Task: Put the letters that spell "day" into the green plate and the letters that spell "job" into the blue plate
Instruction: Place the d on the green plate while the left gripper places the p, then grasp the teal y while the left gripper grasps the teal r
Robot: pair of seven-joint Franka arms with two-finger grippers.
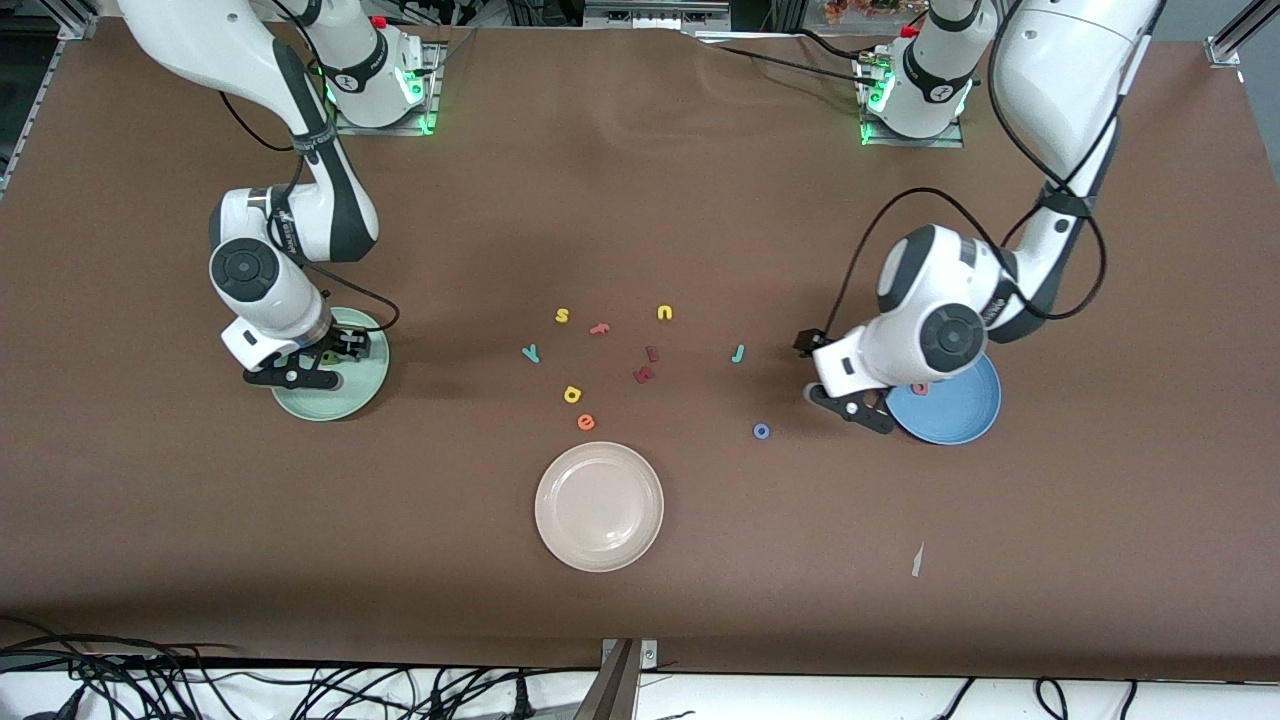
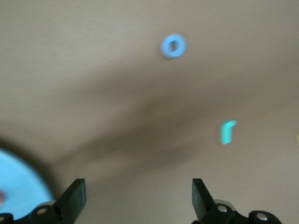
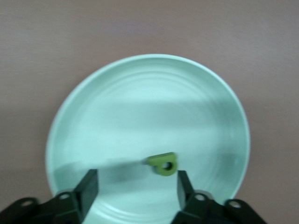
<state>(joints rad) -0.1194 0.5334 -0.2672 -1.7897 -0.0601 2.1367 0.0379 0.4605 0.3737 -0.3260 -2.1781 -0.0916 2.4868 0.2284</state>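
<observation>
The dark green d (image 3: 163, 164) lies free in the green plate (image 3: 149, 93), just off the tips of my open right gripper (image 3: 137, 184), which hovers low over that plate (image 1: 350, 400). My left gripper (image 2: 138, 196) is open and holds nothing, over the table at the blue plate's (image 1: 960, 412) rim. A salmon b (image 1: 918, 387) lies in that plate. On the table lie the teal j (image 1: 738, 353), the blue o (image 1: 761, 431), the yellow a (image 1: 572, 394) and the teal y (image 1: 531, 352). The left wrist view also shows the o (image 2: 173, 46) and the j (image 2: 227, 131).
A cream plate (image 1: 599, 506) sits nearer the front camera than the letters. Other letters lie mid-table: a yellow s (image 1: 562, 316), a salmon f (image 1: 599, 328), a yellow u (image 1: 665, 313), two dark red ones (image 1: 646, 366) and an orange e (image 1: 586, 422).
</observation>
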